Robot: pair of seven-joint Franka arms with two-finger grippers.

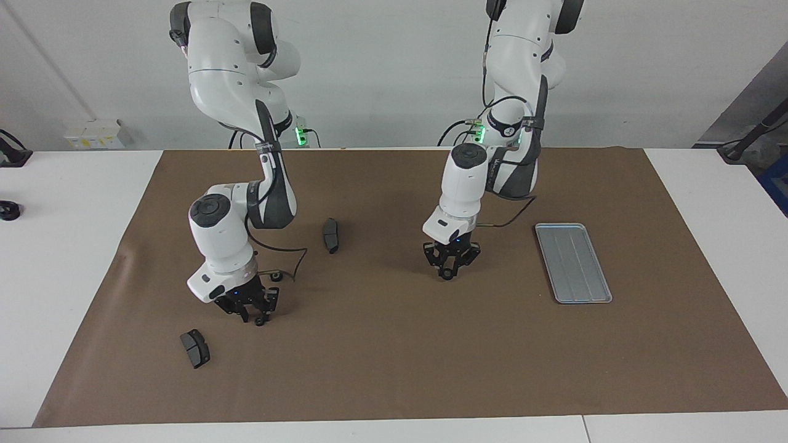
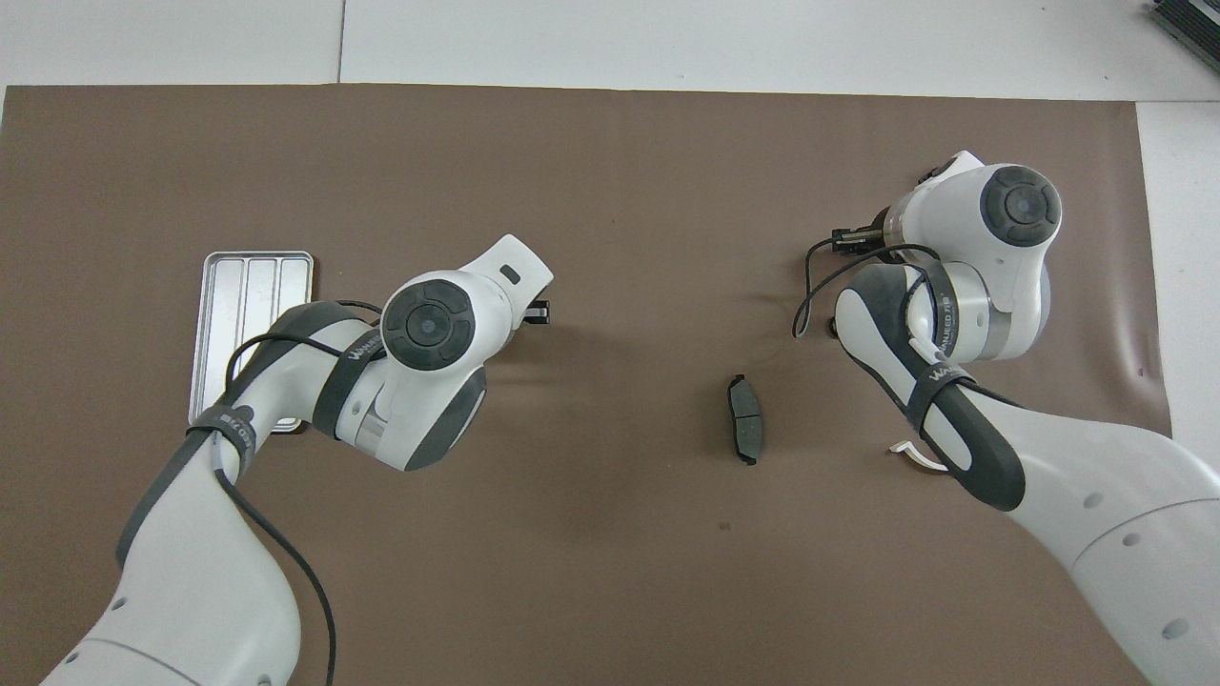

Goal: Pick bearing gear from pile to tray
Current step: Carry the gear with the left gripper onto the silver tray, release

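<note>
Desk [image 1: 74,258] covered by a brown mat [image 1: 394,357].

- At the right arm's end, one dark grey brake pad [image 1: 195,348] lies flat on the mat, farthest from the robots of all the parts.
- Right pincer [image 1: 257,317] is down at the mat just beside that pad, fingers drawn in on a small black ring [image 1: 260,321] that sits at the surface.
- A loose ring [image 1: 276,277] lies nearer the robots than the pincer, beside the arm's cable.
- Overhead, a white half-ring bracket [image 2: 910,457] peeks out from under the right forearm.
- Second brake pad [image 1: 331,235] lies mid-desk, standing on edge or lying flat I cannot tell, apart from both pincers.
- Left pincer [image 1: 446,274] hangs over bare mat between the second pad and the tray, fingertips pinched on another black ring [image 1: 444,277].
- Tray [image 1: 572,263], silver-grey and ridged, lies flat toward the left arm's end, well apart from the remaining parts.
</note>
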